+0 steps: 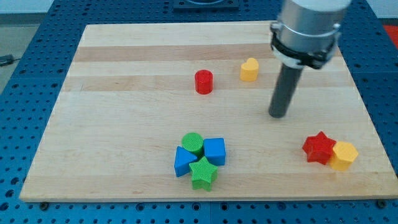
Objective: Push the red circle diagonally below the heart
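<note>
The red circle (203,81) stands on the wooden bench (124,124) near the view's top centre, with the yellow heart (249,70) near it toward the view's upper right, apart. My tip (277,114) rests on the bench to the heart's lower right, touching no block. The end effector is a plain rod, holding nothing
</note>
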Robot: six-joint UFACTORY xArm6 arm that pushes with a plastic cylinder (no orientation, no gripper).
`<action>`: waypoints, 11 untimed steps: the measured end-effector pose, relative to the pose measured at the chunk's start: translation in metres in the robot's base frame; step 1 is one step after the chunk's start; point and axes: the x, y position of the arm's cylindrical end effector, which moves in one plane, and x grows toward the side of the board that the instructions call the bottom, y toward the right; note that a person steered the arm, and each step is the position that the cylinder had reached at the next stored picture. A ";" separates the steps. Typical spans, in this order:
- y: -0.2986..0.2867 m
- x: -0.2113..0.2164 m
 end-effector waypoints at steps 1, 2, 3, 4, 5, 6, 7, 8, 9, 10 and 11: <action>-0.036 -0.038; -0.066 -0.068; -0.098 -0.082; -0.132 -0.084; -0.150 -0.084; -0.176 -0.084; -0.203 -0.084; -0.211 -0.080; -0.193 -0.056; -0.160 -0.035; -0.132 -0.022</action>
